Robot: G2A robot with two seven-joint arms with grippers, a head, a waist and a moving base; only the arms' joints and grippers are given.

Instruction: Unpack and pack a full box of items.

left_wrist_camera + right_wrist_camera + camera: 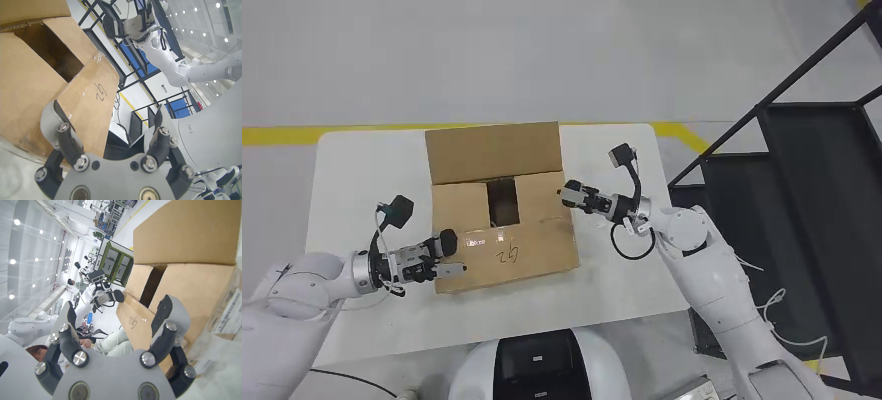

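Left gripper [450,254] [107,106]: jaws were set wide apart and nothing was held. It was placed at the near left corner of the cardboard box [532,250]. One finger [54,113] was seen against the corner of the near flap [88,106], the flap marked with handwriting. Whether it actually touched could not be told from its own wrist view. In the right wrist view a dark pad [119,296] was seen pressed to that flap's corner.

Right gripper [567,194] [117,313]: jaws were likewise spread wide, with nothing held. It was placed at the box's right edge, level with the top. One finger [162,311] was seen in front of the right side flap [192,289]; contact could not be confirmed.

Cardboard box: stood at the middle of the white table [372,170]. The far flap [494,150] was folded outward. The side flaps and the near flap were laid over the top, and a dark gap [504,200] was left open between them. A printed label [226,313] was fixed to the right side.

Surroundings: bare tabletop was seen to either side of the box and in a narrow strip in front of it. Dark metal steps [802,170] stood just beyond the table's right edge. A yellow floor line [342,132] ran behind the table.
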